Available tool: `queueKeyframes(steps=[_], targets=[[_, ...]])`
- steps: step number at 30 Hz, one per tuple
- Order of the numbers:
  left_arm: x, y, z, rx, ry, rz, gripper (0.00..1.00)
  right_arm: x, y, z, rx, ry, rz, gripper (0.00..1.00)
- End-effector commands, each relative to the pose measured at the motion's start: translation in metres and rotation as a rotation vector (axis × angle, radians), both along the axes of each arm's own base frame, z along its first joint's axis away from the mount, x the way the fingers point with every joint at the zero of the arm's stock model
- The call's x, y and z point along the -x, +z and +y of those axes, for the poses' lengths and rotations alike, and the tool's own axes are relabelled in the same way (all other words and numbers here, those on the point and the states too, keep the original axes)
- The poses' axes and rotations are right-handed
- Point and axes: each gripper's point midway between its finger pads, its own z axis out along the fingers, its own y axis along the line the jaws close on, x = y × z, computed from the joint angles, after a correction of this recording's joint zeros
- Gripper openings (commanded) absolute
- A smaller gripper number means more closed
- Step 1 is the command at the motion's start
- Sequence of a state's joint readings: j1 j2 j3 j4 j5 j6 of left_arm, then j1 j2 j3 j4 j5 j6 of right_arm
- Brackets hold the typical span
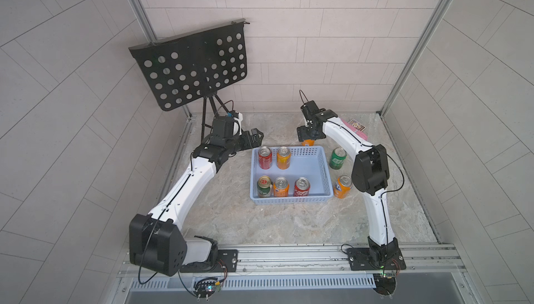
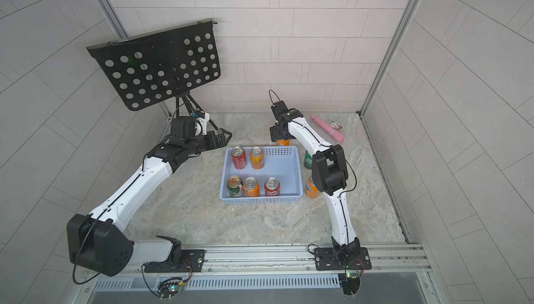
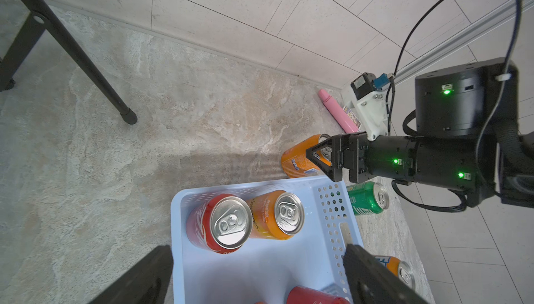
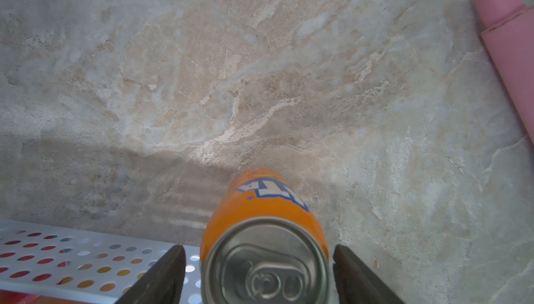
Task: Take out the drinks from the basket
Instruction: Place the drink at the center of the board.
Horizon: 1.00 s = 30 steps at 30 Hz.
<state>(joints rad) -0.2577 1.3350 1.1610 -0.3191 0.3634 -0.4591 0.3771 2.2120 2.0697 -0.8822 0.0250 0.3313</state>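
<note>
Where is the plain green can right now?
In both top views the plain green can stands on the table just outside the basket's right wall, beside the right arm, with an orange can nearer the robot's base.

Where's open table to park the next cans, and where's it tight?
Widest bare table: between the basket and the front rail. Also free between the basket and the left arm. Crowded right of the basket: green can, near orange can; and behind it: the far orange can in the open right gripper.
</note>
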Motion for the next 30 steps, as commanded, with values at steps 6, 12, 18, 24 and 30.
queueKeyframes(steps=[6,12,18,24,30], targets=[[0.002,0.011,0.002,-0.017,-0.005,-0.038,1.00,0.015,0.081,-0.029,0.069,-0.060,-0.155,0.86],[-0.001,0.008,0.010,-0.045,0.017,-0.012,1.00,0.042,0.123,-0.015,-0.048,0.033,-0.225,0.84],[-0.002,-0.002,0.037,-0.134,0.124,-0.008,1.00,0.078,0.134,0.007,-0.115,0.132,-0.266,0.84],[-0.004,-0.013,0.042,-0.110,0.142,0.023,1.00,0.101,0.118,0.037,-0.127,0.208,-0.277,0.84],[-0.009,-0.021,0.053,-0.083,0.174,0.070,1.00,0.106,0.092,0.063,-0.144,0.244,-0.262,0.86]])
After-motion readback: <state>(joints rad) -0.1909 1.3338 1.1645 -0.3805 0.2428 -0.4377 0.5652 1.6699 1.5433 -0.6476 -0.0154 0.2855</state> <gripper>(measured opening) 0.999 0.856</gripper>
